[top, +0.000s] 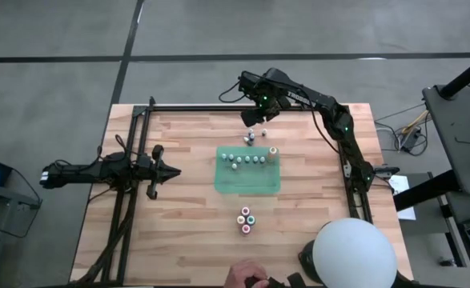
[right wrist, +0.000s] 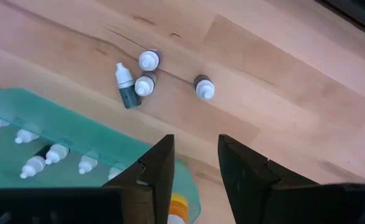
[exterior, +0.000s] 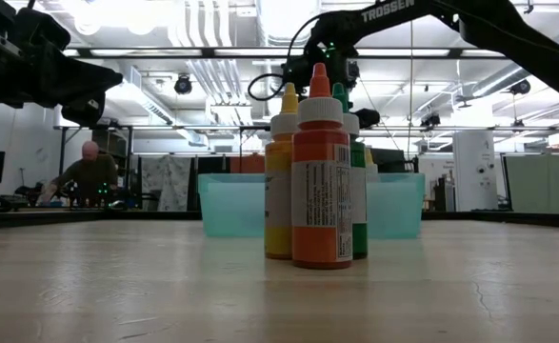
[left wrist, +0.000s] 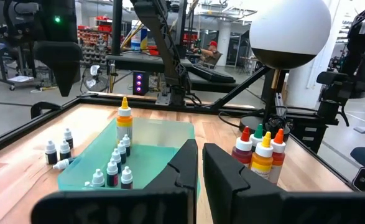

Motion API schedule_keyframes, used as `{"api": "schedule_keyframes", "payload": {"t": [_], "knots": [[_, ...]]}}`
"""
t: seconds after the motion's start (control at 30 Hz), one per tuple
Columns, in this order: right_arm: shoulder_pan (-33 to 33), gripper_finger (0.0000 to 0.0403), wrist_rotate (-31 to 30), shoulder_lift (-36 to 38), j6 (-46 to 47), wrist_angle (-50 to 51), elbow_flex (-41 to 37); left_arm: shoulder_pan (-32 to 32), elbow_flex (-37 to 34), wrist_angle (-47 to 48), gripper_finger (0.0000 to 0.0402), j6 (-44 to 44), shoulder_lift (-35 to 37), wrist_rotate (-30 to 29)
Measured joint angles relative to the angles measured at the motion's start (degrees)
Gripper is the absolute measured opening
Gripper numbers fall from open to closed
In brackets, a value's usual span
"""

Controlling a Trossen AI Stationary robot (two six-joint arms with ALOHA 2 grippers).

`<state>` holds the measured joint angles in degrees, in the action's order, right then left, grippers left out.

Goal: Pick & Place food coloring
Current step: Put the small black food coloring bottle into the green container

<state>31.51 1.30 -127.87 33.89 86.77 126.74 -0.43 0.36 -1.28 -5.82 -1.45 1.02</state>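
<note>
From the high view I have the right claw (top: 253, 118) hovering at about 12 o'clock of the surface (top: 178, 232), above a small cluster of tiny bottles (top: 251, 136) just beyond the far edge of the green tray (top: 247, 182). My right wrist view tells me what the overhead cannot: the claw's fingers stand parted with nothing between them, and below lie four loose tiny bottles (right wrist: 143, 76), three upright and one tipped on its side, all on bare wood beside the tray's rim (right wrist: 101, 134).

Inside the tray, a row of tiny bottles (top: 245, 160) runs along its far part, with the taller yellow-orange dropper bottle (top: 272, 151) upright at the row's 3 o'clock end. The left wrist view shows these standing in the tray (left wrist: 151, 146).

At 6 o'clock of the tray, a separate group of larger squeeze bottles (top: 246, 219) stands on the surface; the left wrist view gives their colours: red, orange, yellow, green (exterior: 319, 176).

The left claw (top: 166, 170) waits at 9 o'clock, fingers pressed together, empty.
</note>
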Motion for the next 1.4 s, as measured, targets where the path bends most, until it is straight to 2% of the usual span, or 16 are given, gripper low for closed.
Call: {"api": "schedule_keyframes", "payload": {"t": [0.33, 0.7, 1.0, 1.4], "knots": [[-0.8, 0.0121, 0.0, 4.2, -0.4, -0.6, -3.7, 0.0, 0.0, 0.0, 0.0000, 0.0, 0.0, 0.0], [-1.1, 0.0114, 0.3, 11.9, 0.2, -14.5, -21.0, 0.0, 0.0, 0.0, 0.0000, 0.0, 0.0, 0.0], [-1.1, 0.0131, 0.4, 11.1, 0.2, -20.1, -25.9, 0.0, 0.0, 0.0, 0.0000, 0.0, 0.0, 0.0], [1.5, 0.0146, 0.0, 7.1, -0.9, -22.4, -26.0, 0.0, 0.0, 0.0, 0.0000, 0.0, 0.0, 0.0]]}}
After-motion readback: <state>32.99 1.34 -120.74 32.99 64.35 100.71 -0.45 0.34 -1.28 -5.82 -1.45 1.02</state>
